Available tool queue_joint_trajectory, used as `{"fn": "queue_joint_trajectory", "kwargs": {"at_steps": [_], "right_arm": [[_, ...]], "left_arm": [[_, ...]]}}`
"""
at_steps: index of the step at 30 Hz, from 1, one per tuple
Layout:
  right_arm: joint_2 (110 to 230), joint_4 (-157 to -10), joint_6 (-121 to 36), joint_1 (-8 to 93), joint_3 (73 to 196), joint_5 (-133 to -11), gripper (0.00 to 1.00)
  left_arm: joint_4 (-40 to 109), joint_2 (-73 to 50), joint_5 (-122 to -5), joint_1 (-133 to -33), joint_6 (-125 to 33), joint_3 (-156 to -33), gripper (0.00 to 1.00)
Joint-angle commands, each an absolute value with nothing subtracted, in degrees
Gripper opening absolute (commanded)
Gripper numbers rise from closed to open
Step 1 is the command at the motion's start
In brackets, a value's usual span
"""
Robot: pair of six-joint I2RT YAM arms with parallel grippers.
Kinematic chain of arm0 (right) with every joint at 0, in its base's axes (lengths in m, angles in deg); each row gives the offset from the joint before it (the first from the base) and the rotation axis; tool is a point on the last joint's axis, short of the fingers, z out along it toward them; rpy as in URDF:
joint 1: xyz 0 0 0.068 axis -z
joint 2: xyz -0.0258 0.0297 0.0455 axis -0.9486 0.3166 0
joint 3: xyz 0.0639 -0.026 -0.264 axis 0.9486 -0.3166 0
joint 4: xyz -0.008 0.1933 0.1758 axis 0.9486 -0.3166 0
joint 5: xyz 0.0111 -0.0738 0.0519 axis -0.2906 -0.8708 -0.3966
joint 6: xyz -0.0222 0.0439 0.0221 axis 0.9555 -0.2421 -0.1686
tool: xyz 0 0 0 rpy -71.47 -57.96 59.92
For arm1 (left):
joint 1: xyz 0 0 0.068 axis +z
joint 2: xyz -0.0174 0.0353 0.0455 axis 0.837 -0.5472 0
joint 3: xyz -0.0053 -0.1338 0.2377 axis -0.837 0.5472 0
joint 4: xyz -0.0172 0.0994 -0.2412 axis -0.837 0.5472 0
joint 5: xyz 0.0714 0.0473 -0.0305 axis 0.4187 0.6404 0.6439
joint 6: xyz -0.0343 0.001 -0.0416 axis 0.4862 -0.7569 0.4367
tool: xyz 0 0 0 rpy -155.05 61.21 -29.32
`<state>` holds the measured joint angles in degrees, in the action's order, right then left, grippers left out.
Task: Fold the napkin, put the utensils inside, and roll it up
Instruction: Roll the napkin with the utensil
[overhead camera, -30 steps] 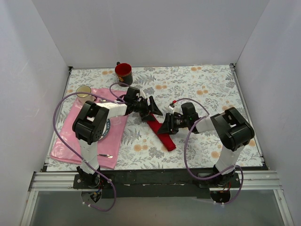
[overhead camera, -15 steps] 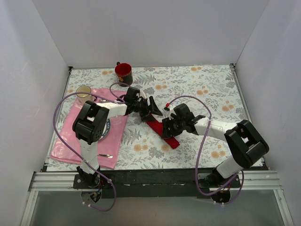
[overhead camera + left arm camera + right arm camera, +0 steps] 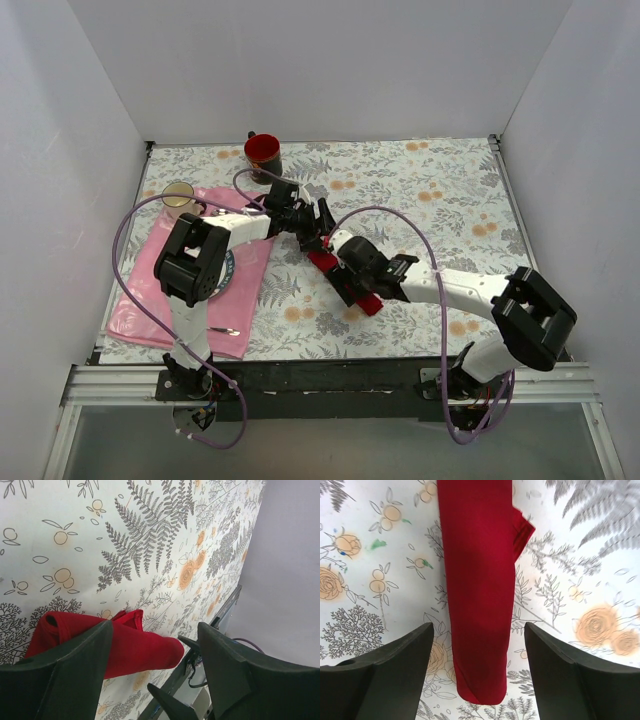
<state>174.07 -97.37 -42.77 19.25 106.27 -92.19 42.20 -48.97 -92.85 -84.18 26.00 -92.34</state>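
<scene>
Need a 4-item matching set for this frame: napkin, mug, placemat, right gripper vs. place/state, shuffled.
Column 1
1. napkin
2. mug
3. placemat
4. right gripper

Column 2
A. pink, lying flat on the left
B. open, one finger on either side of the roll
C. upright, far back, left of centre
D. red, rolled up, in the middle

Pairs: 1-D, 2-C, 3-A, 4-B

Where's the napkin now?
Top view: rolled red napkin lies mid-table on the floral tablecloth, between left gripper and right gripper, right of the pink placemat.
</scene>
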Motion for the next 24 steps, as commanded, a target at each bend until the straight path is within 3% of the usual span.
{"fn": "queue_joint_trajectory", "kwargs": {"at_steps": [1, 6, 19, 24], "right_arm": [[171.39, -94.2, -35.77, 15.65, 107.65, -102.97, 0.82], [175.59, -89.53, -32.43, 12.32, 109.05, -106.75, 0.82], [187.47, -85.14, -30.4, 8.61, 112.14, -112.64, 0.63], [189.41, -84.17, -30.58, 8.61, 110.9, -114.22, 0.61]], "left_arm": [[44.39, -49.95, -93.78, -83.55, 26.67, -95.66, 0.68], [46.14, -51.36, -94.48, -83.11, 26.94, -97.24, 0.68], [49.57, -49.61, -94.4, -80.12, 27.29, -100.93, 0.73], [54.22, -48.47, -94.75, -79.42, 25.71, -105.32, 0.75]]}}
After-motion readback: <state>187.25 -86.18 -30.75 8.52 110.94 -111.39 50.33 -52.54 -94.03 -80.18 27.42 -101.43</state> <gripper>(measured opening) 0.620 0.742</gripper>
